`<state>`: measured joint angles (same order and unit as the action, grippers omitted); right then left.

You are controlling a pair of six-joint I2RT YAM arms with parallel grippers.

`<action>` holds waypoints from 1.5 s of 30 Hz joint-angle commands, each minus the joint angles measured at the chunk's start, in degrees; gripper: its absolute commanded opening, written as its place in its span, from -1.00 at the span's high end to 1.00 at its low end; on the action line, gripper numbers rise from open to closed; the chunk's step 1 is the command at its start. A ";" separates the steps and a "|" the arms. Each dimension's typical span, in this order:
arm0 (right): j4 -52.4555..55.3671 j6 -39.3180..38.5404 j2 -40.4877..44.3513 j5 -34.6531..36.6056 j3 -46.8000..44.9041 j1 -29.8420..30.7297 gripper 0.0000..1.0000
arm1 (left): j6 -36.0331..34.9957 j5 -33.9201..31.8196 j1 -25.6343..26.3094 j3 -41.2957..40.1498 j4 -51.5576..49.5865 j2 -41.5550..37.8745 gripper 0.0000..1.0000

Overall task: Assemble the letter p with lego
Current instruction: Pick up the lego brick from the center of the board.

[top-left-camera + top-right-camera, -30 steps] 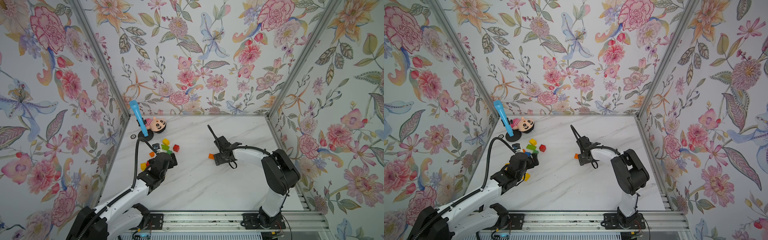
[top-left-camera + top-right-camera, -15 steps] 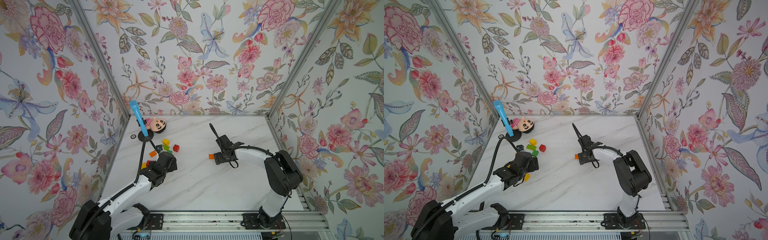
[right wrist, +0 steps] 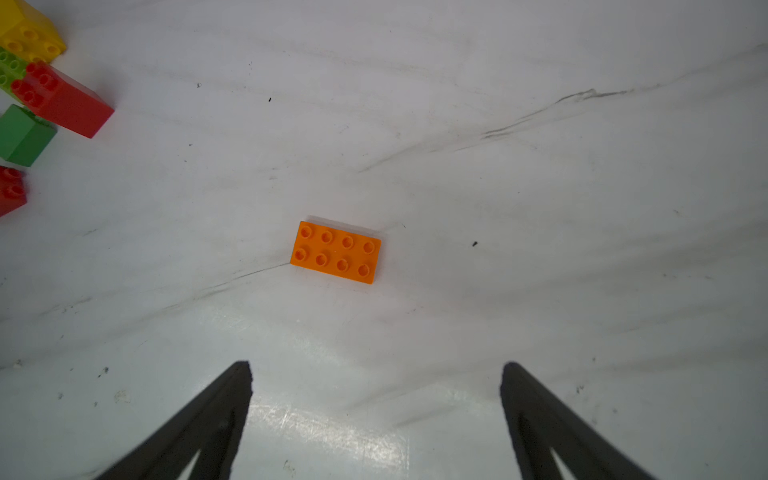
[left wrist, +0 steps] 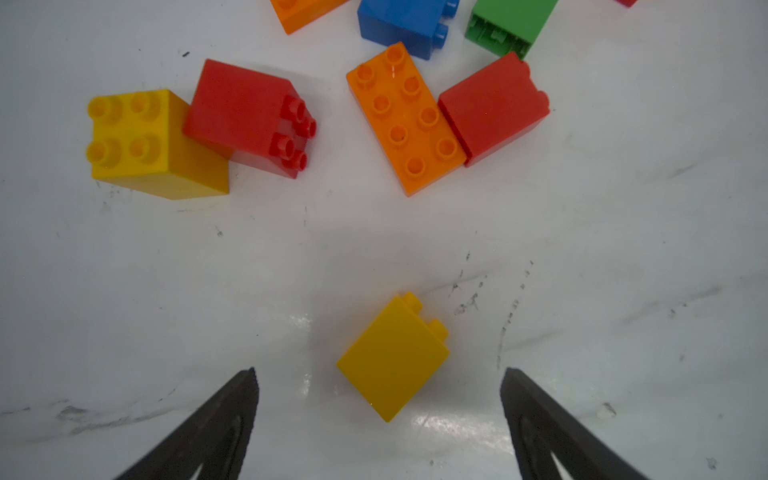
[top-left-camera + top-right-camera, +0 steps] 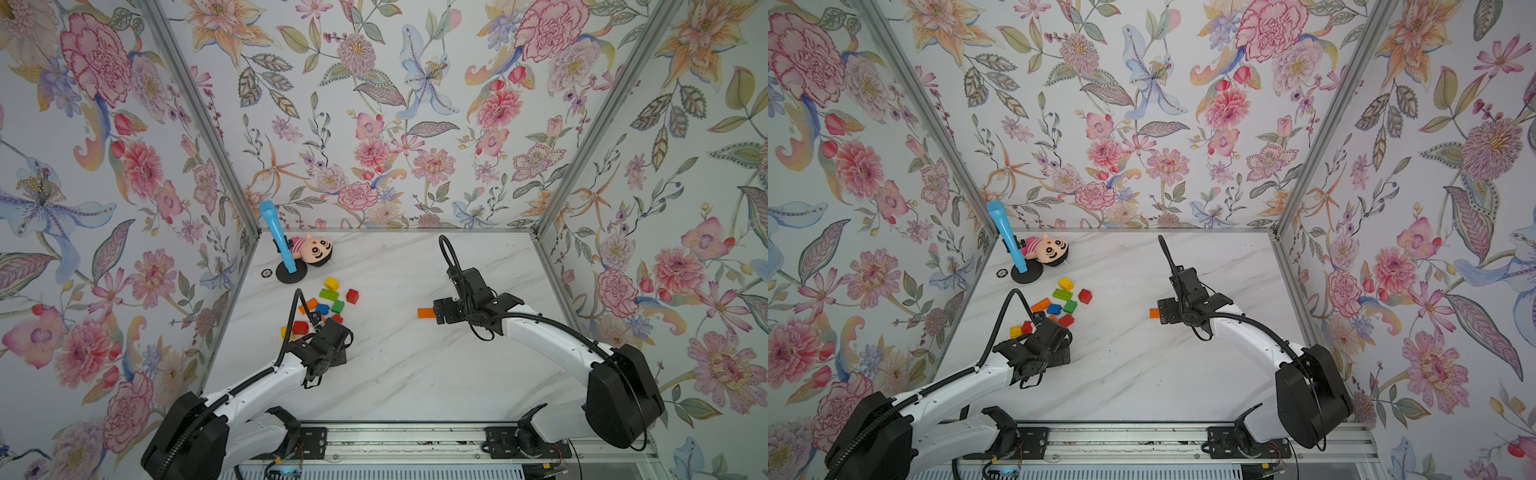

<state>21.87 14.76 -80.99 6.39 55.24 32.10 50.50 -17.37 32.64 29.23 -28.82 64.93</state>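
- Whole scene: white marbled table (image 5: 415, 374), floral walls on 3 sides.
- Near-left: L gripper (image 4: 380, 370) low over table, pointing down. Its fingers (image 4: 224, 415) are wide apart, gripping nothing.
- Btwn those fingers: yellow brick (image 4: 392, 357), on its side, touching neither finger. It is hidden under the gripper in both top views.
- Just beyond, left to right: 2nd yellow (image 4: 141, 145), studs up, touching a red (image 4: 245, 116) on its side. Next, orange 2x4 (image 4: 405, 120), studs up, edge-to-edge w/ another red (image 4: 494, 108).
- Farther, left of centre: pile (image 5: 337, 306), the rest of the lego, lying loose (blue, green, orange, red, yellow).
- Centre: lone 2x4 (image 5: 424, 312), orange, studs up, flat on table, well apart from pile.
- Right of centre: R gripper (image 3: 377, 365) pointing left toward lone 2x4. Its fingers (image 3: 220, 415) are wide apart and empty; the 2x4 lies ahead of the tips, not btwn them.
- Far-left corner: doll (image 5: 313, 251) lying down, just beside blue post (image 5: 275, 232) on black disc (image 5: 300, 275). Small ring (image 5: 266, 273) near disc.
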 commanded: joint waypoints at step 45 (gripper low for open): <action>-3.41 1.34 3.63 -4.69 -4.77 -3.66 -0.91 | 2.53 5.37 3.32 0.21 1.48 10.16 -0.16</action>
<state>18.57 15.42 -77.56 1.91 51.29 28.36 52.18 -15.16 34.28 29.43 -24.84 72.82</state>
